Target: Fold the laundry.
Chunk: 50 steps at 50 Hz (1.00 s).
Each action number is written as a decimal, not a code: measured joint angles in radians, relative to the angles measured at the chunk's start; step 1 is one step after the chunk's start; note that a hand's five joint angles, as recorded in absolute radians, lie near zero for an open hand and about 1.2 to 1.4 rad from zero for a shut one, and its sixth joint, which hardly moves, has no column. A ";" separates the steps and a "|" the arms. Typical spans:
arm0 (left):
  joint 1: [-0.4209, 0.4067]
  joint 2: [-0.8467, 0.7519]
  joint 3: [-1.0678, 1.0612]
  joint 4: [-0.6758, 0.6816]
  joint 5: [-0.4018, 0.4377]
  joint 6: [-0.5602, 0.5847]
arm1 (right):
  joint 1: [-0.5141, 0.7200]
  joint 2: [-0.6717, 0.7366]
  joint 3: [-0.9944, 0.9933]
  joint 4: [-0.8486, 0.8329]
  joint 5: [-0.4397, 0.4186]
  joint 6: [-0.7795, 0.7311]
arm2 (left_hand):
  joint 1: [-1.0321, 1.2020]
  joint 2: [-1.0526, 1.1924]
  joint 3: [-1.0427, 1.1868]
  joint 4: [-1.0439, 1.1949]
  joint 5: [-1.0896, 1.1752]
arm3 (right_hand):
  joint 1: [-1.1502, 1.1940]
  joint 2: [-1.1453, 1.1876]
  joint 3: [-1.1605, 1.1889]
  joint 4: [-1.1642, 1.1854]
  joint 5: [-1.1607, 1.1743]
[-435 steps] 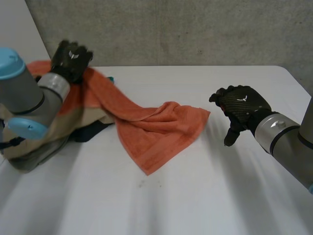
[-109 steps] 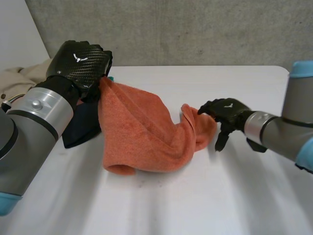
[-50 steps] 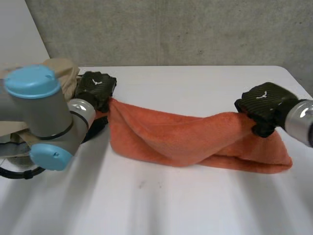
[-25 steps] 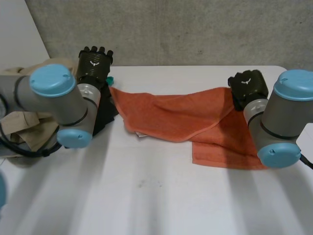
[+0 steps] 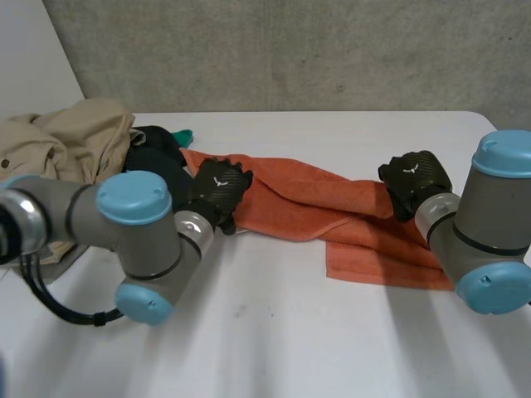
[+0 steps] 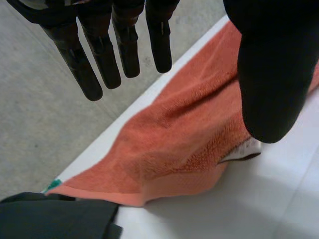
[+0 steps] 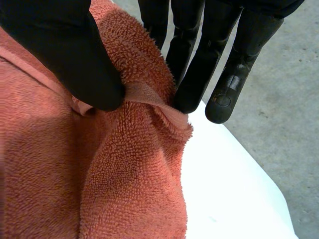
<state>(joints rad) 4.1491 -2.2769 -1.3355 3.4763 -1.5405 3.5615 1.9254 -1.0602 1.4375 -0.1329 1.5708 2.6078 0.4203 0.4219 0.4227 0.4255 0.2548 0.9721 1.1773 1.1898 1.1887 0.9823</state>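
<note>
The counter [image 5: 274,332] carries the towel [image 5: 332,211], rumpled across its middle. The right hand [image 5: 412,178] pinches its far right edge; the left hand [image 5: 217,189], fingers straight, holds nothing at its left end. I judge this the spreading step; next, the left hand needs a corner grip to pull flat.

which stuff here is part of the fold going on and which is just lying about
In the job: orange towel, right hand pinching its edge, left hand open over its other end.
Lying about for now: beige garment, black cloth, heaped beyond the left hand.
</note>
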 measured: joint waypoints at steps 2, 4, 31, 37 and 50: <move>0.004 -0.051 0.052 -0.011 0.004 0.001 | 0.000 -0.005 0.009 0.002 -0.007 0.001 | 0.023 0.020 0.021 0.021 0.021 | 0.000 0.000 0.000 0.000 0.000; 0.006 -0.083 0.086 -0.021 0.006 0.001 | 0.000 -0.008 0.015 0.004 -0.010 0.002 | 0.032 0.028 0.028 0.029 0.029 | 0.000 0.000 0.000 0.000 0.000; 0.006 0.134 0.101 -0.123 -0.057 -0.004 | -0.044 -0.170 -0.003 0.170 -0.041 -0.105 | 0.705 0.772 0.762 0.772 0.720 | 0.000 0.000 0.000 0.000 0.000; 0.011 0.449 -0.063 -0.192 -0.075 -0.006 | -0.065 -0.322 -0.012 0.354 -0.040 -0.294 | 0.705 0.772 0.762 0.773 0.720 | 0.000 0.000 0.000 0.000 0.000; 0.044 0.367 -0.070 -0.346 -0.071 -0.002 | -0.066 -0.277 -0.024 0.471 -0.034 -0.429 | 0.705 0.776 0.768 0.773 0.720 | 0.000 0.000 0.000 0.000 0.000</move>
<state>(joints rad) 4.1934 -1.9096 -1.4058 3.1307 -1.6117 3.5594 1.8593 -1.3376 1.4135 0.3377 1.5368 2.1790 1.1249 1.1976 1.1912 1.1986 0.9745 0.9721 1.1773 1.1898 1.1888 0.9823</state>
